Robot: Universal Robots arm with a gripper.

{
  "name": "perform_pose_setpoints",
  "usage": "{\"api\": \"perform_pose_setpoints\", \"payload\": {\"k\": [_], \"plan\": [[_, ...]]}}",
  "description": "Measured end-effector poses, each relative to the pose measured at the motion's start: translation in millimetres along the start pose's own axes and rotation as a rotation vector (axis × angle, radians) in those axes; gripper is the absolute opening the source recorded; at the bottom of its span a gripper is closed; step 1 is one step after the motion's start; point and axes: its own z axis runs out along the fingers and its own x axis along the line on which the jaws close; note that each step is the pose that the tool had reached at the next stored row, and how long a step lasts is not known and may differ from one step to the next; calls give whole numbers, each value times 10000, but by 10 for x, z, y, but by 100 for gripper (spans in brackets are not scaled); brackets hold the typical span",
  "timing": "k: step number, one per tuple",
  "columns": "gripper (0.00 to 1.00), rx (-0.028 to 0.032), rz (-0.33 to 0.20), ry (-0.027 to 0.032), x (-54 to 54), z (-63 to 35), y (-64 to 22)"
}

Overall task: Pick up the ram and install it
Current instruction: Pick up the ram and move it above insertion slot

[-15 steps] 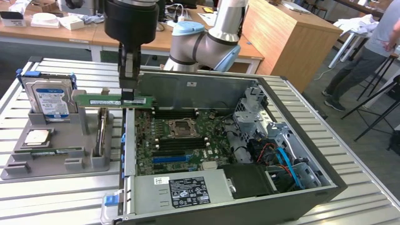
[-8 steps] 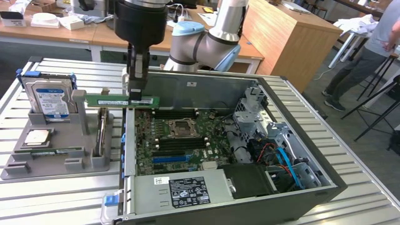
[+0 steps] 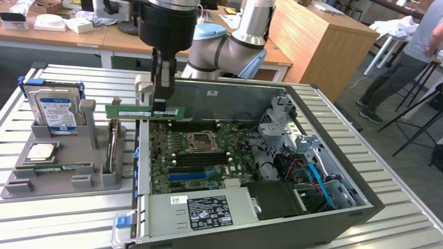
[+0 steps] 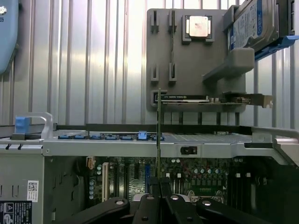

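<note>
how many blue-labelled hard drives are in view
1. The blue-labelled metal hard drive stands upright in the grey plastic holder, outside the open computer case; others may be hidden inside it.

Ribbed metal table (image 3: 55, 228), matt grey plastic holder (image 3: 43, 181), circuit-board ram (image 3: 128, 111)

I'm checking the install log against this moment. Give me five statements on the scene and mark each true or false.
1. The gripper holds the ram. True.
2. The ram sits in a motherboard slot. False: it hangs in the air by the case wall, beside the holder.
3. The hard drive stands upright in the holder. True.
4. The processor chip lies inside the case. False: it lies on the holder, outside the case.
5. A person stands at the exterior view's right. True.
</note>
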Motion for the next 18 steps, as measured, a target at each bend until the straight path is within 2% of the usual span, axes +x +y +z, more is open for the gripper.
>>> {"api": "perform_pose_setpoints", "payload": {"k": [18], "plan": [[11, 0, -1, 0, -2, -15, -402]]}}
